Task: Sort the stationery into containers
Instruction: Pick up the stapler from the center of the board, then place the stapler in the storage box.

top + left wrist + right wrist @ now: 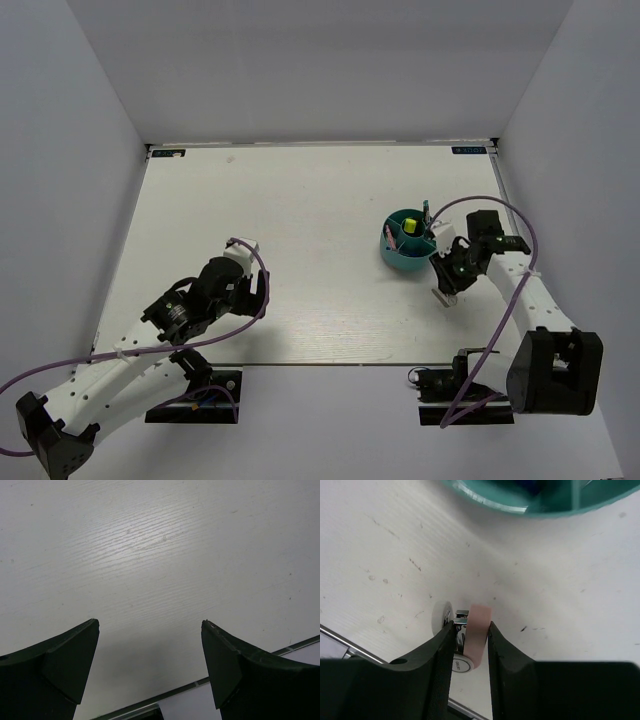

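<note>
Pinching the pink-white block (480, 622), right claw (470, 626) narrowed, left claw (150, 624) spread wide

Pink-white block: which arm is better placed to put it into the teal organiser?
Right. The right gripper is shut on the pink-white block, with the teal organiser close ahead. The left gripper hangs open over the table, far across from both.
</note>
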You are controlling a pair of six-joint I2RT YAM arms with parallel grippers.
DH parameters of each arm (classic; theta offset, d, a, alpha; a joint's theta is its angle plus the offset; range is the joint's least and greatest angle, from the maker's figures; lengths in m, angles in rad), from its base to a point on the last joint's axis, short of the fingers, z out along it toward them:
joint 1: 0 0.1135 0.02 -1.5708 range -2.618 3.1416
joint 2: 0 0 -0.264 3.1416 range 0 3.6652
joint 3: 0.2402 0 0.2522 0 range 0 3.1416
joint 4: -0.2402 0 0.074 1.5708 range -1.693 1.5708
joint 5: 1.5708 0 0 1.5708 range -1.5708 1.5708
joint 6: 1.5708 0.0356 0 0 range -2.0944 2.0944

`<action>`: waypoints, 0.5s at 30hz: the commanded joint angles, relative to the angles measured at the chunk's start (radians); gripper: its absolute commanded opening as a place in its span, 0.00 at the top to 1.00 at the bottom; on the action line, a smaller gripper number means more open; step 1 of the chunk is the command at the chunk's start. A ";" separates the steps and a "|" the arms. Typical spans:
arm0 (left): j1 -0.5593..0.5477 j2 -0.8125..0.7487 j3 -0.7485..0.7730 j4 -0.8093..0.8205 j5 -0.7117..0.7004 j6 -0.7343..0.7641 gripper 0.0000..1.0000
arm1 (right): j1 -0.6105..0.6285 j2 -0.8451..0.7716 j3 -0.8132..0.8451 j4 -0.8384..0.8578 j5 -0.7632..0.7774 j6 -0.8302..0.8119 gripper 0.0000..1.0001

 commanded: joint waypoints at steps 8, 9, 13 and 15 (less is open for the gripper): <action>0.005 0.024 0.001 0.009 0.057 0.020 0.07 | 0.018 -0.017 0.263 -0.024 -0.045 -0.019 0.82; 0.006 0.024 0.001 0.012 0.060 0.019 0.07 | 0.021 -0.013 0.280 -0.020 -0.046 -0.030 0.82; 0.006 0.032 0.000 0.015 0.062 0.023 0.07 | 0.033 0.025 0.382 0.018 -0.031 -0.045 0.82; 0.008 0.033 0.000 0.017 0.060 0.026 0.07 | 0.038 0.034 0.435 0.060 -0.020 -0.045 0.82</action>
